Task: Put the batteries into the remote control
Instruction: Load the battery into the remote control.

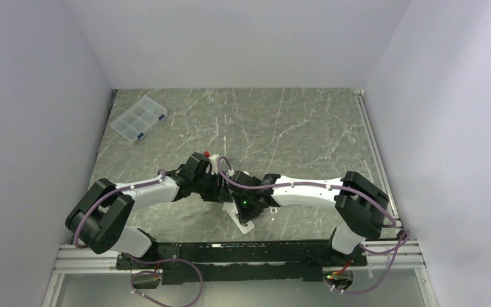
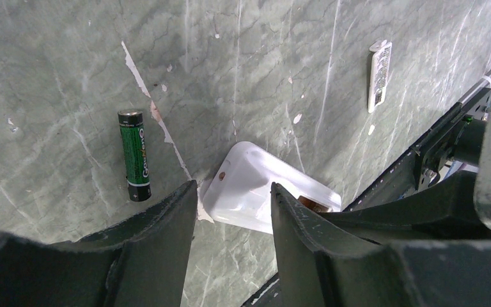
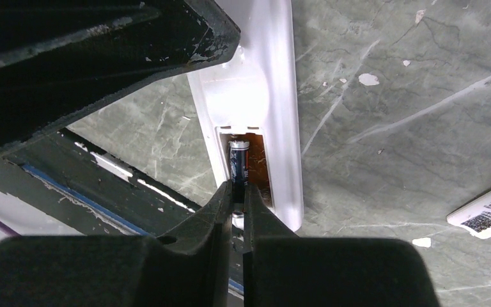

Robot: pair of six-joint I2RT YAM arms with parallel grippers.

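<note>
The white remote control [image 3: 265,96] lies back up on the table, its reddish-brown recess [image 3: 260,167] open. My right gripper [image 3: 238,188] is shut on a dark battery [image 3: 238,160], whose front end lies in the left side of the recess. The second battery [image 2: 134,155], green and black, lies on the table left of the remote [image 2: 246,192]. My left gripper [image 2: 233,201] is open, its fingers [image 2: 166,224] astride the remote's far end; whether they touch it I cannot tell. In the top view both grippers meet at the table's middle front, left [image 1: 220,188] and right [image 1: 246,208].
The small white cover piece [image 2: 380,75] lies apart on the table, also in the right wrist view [image 3: 486,214]. A clear compartment box with blue clips [image 1: 139,118] stands at the far left. The black rail [image 1: 243,251] runs along the near edge.
</note>
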